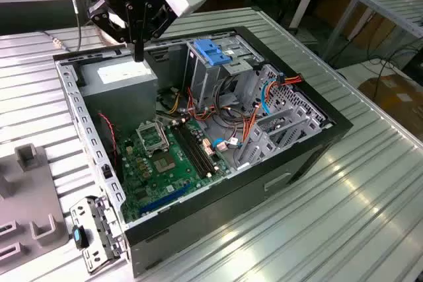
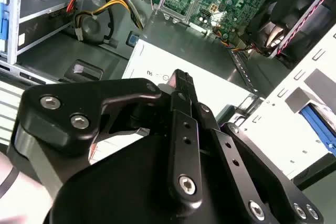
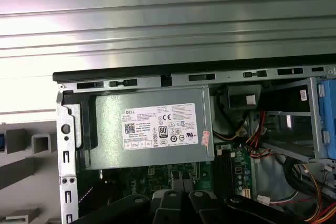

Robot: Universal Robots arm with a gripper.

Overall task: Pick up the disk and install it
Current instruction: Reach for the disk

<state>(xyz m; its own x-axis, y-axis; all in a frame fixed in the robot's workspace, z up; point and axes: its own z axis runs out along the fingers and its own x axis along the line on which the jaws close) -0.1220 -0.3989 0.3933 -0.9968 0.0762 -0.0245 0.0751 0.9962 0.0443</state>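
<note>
A ribbed metal table (image 1: 370, 183) carries an open computer case (image 1: 334, 123), its motherboard (image 1: 158, 163) exposed. The gripper (image 1: 139, 54) hangs just above the grey power supply (image 1: 122, 77) in the case's far corner, toward the exterior view's left. Its fingers are pressed together with nothing between them. To its right stands the drive cage (image 1: 213, 54) with a blue handle. I cannot tell where the disk lies, or whether it already sits in that cage, so progress cannot be judged.
</note>
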